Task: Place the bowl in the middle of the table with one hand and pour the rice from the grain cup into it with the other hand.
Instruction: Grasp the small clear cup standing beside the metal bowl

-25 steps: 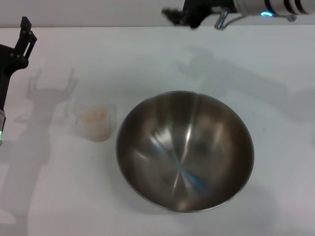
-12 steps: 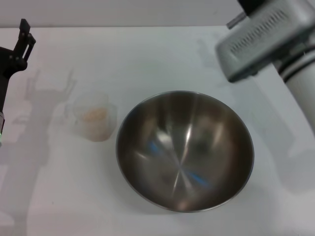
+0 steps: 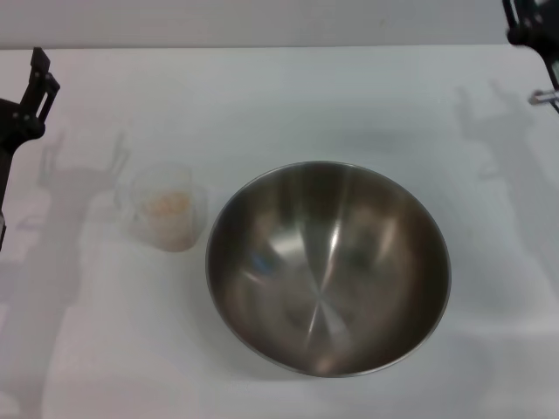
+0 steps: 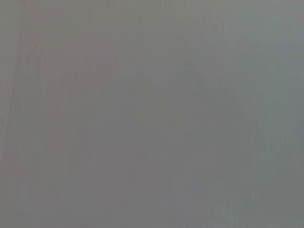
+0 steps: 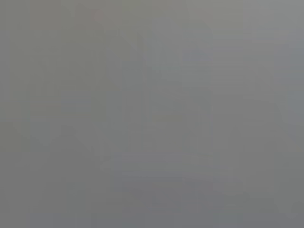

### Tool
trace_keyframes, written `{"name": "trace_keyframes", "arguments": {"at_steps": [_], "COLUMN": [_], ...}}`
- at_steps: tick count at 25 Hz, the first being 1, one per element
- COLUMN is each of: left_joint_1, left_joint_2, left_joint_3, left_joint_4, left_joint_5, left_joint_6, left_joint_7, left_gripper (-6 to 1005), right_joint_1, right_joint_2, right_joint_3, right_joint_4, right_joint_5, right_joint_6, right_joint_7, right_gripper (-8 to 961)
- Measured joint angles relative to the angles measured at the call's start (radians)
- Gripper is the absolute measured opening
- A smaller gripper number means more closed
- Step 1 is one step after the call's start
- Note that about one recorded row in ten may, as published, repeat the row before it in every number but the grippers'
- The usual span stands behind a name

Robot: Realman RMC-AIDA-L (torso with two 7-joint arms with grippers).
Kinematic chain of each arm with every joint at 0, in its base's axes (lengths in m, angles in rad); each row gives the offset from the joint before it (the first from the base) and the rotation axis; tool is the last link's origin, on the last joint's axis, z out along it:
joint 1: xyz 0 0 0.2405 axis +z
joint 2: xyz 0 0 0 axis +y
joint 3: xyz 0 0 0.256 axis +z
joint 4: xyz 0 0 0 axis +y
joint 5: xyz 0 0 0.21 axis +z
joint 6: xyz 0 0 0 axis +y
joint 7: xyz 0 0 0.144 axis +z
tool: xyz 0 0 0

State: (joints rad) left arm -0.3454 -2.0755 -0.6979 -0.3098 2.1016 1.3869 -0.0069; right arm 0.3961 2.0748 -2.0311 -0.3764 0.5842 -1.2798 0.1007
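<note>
Seen from the head cam: large steel bowl (image 3: 327,268) upright on the white table (image 3: 262,96), roughly centre of the surface, a bit toward the near edge, inside brushed grey w/ streaky reflections and nothing in it. Just left of the bowl, close to its rim but apart from it, small clear grain cup (image 3: 166,209), upright, w/ a low heap of pale beige rice (image 3: 165,204) in the bottom. Neither bowl nor cup touched by any gripper.

Left gripper (image 3: 31,87) at the far-left edge of the table, dark frame w/ one black finger pointing up; well apart from the cup, holding nothing; open, only part in frame. Grey shadow of that arm across the table between it and the cup.

Right gripper (image 3: 531,35) at the far-right corner, only a dark piece and a bit of metal fitting visible at the frame edge, well apart from the bowl; jaws part open. Faint shadow on the table beneath it, far right.

Both wrist cams: flat grey, no object to make out.
</note>
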Motion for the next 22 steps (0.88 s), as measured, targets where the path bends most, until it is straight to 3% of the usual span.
{"name": "trace_keyframes", "arguments": {"at_steps": [3,5,7,10,14,22], "left_joint_1": [0.013,0.038,0.053,0.078,0.110,0.174], "left_joint_2": [0.000,0.000,0.000,0.001,0.002,0.003], "left_joint_3": [0.001,0.010,0.034,0.080,0.131,0.245], "left_joint_4": [-0.001,-0.007,-0.008,-0.009,-0.010,0.012], "left_joint_5": [0.001,0.002,0.002,0.003,0.003,0.003], "left_joint_6": [0.001,0.018,0.035,0.063,0.086,0.062], "left_joint_7": [-0.005,-0.006,-0.007,-0.007,-0.009,-0.050], "left_gripper": [871,871,871,871,871,870], "right_joint_1": [0.013,0.049,0.067,0.077,0.078,0.114], "right_joint_2": [-0.007,-0.020,-0.021,-0.014,-0.002,-0.010], "right_joint_3": [0.008,0.008,0.008,0.025,0.053,0.120], "right_joint_4": [0.059,0.178,0.232,0.263,0.259,0.258], "right_joint_5": [-0.005,-0.013,-0.013,-0.008,-0.007,-0.005], "right_joint_6": [0.016,0.039,0.046,0.063,0.080,0.141], "right_joint_7": [0.088,0.250,0.303,0.264,0.187,0.192], "right_gripper": [512,513,577,672,701,760]}}
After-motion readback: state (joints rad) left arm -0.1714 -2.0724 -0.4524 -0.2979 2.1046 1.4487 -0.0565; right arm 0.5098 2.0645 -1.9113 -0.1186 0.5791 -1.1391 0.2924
